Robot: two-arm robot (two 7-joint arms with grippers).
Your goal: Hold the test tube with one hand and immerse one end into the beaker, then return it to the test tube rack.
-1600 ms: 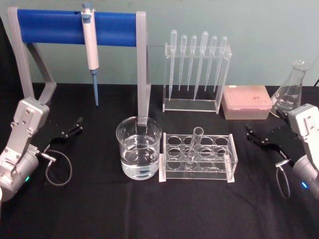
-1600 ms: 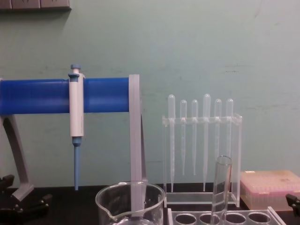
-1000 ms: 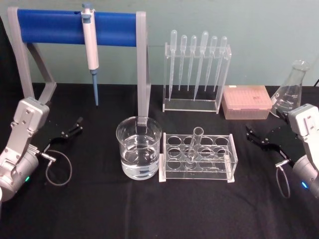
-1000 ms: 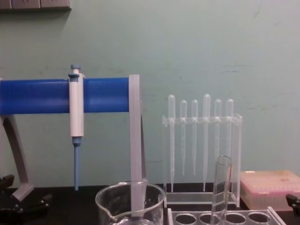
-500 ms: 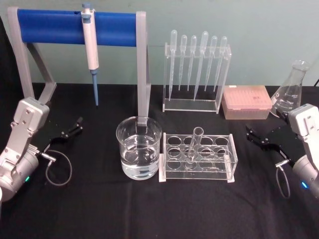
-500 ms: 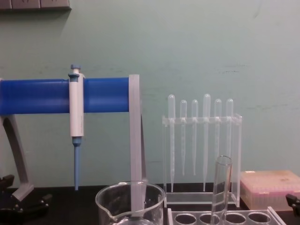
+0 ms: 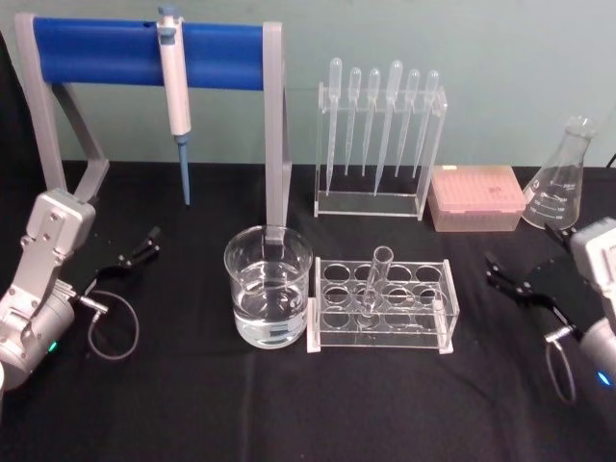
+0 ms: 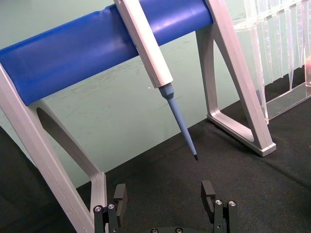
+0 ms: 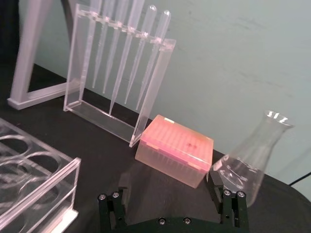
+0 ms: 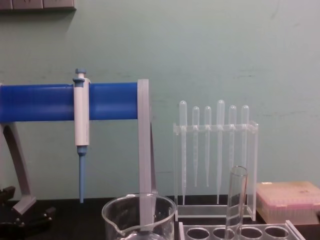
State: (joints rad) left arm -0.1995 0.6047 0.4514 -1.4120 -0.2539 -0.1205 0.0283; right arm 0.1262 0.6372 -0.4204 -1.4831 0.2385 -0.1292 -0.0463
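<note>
black table (image 7: 192, 404) bears beaker (image 7: 269, 298), tube rack (image 7: 440, 300), pink box (image 7: 476, 197), probably glass flask (image 7: 558, 188).

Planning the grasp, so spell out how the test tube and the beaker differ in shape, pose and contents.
The test tube is slim and long; the beaker is far wider and squatter. The test tube leans in the clear rack; the beaker stands upright on the black table beside that rack. The beaker holds clear liquid; the test tube looks empty. Both are clear glass, open at the top.
</note>
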